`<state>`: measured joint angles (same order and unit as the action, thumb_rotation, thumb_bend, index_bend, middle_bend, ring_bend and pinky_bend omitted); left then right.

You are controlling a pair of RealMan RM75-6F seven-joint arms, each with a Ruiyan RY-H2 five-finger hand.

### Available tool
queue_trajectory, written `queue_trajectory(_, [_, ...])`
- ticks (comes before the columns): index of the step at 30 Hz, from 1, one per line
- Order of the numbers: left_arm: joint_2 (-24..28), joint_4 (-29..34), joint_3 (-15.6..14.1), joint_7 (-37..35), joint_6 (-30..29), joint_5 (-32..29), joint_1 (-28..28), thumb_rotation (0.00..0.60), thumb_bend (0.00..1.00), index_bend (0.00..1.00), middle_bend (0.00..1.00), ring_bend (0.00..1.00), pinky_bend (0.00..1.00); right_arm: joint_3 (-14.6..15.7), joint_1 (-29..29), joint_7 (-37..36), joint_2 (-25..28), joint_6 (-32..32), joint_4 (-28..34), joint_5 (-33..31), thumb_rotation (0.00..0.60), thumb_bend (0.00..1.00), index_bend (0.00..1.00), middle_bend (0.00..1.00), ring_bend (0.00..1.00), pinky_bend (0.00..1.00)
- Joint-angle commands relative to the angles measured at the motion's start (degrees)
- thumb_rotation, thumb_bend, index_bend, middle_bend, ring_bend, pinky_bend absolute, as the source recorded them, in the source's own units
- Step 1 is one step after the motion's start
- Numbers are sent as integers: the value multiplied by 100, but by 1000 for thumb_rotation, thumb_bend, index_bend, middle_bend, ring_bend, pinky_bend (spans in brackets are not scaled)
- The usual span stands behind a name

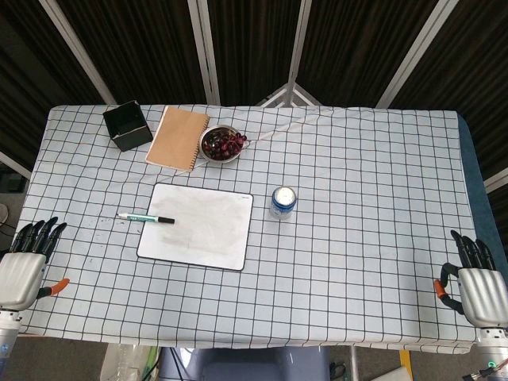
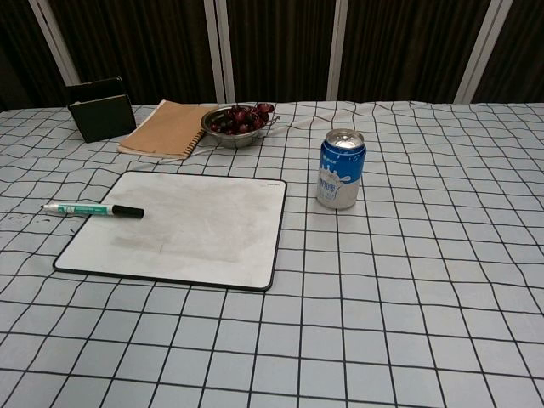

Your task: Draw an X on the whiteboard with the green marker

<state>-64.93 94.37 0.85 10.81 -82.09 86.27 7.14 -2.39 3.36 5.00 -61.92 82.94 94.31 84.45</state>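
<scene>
the green marker [image 1: 146,217] lies flat across the left edge of the whiteboard [image 1: 198,226], its black cap resting on the board and its white tail sticking out over the checked tablecloth [image 1: 357,198]. the board's surface shows only faint grey smudges. the left hand [image 1: 25,262] rests at the near left corner of the table, fingers spread and holding nothing, well apart from the marker. the right hand [image 1: 476,282] sits at the near right corner, thumb and index finger touching at the tips, and empty. just right of the board stands a blue drink can [image 1: 282,202], upright. behind the board lie a brown notebook [image 1: 178,136], a metal bowl of dark red fruit [image 1: 221,144] touching it, and a black box [image 1: 127,125].
</scene>
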Motion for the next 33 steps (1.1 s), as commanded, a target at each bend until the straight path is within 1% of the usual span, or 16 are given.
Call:
queue_trajectory(1, [-3, -14, 4, 16, 30, -22, 12, 600, 42, 0, 0, 0, 0, -1, 10, -1, -4, -30, -10, -18, 600, 373, 0, 0, 0, 0])
queue_trajectory(11, [32, 17, -15, 38, 127, -94, 27, 600, 42, 0, 0, 0, 0, -2, -15, -47, 16, 39, -2, 24, 600, 373, 0, 0, 0, 0])
queue_trajectory(18, [45, 42, 23, 80, 350, -260, 122, 600, 46, 0, 0, 0, 0, 1, -13, -29, -16, 43, -22, 39, 600, 373, 0, 0, 0, 0])
queue_trajectory(20, [36, 48, 66, 118, 412, -308, 176, 600, 64, 0, 0, 0, 0, 2, -24, -59, -10, 54, -24, 35, 600, 373, 0, 0, 0, 0])
queue_trajectory(24, [22, 136, 218, 206, 716, -478, 412, 600, 139, 8, 0, 0, 0, 3, -30, -136, 11, 26, 24, 1, 600, 373, 0, 0, 0, 0])
queue_trajectory(26, [-2, 133, 335, 348, 931, -604, 596, 600, 177, 51, 0, 0, 0, 11, -29, -157, 24, 8, 42, 1, 600, 373, 0, 0, 0, 0])
queue_trajectory(29, [-117, 107, 573, 604, 1338, -911, 950, 600, 245, 166, 2, 0, 2, 11, -12, -173, 18, -15, 57, 13, 600, 373, 0, 0, 0, 0])
queue_trajectory(31, [-202, 70, 714, 779, 1584, -1133, 1167, 600, 286, 245, 23, 0, 20, 17, -4, -166, 10, -37, 69, 14, 600, 373, 0, 0, 0, 0])
queue_trajectory(33, [-299, 4, 848, 964, 1784, -1344, 1373, 600, 310, 279, 45, 0, 31, 30, 8, -171, 10, -69, 86, 24, 600, 373, 0, 0, 0, 0])
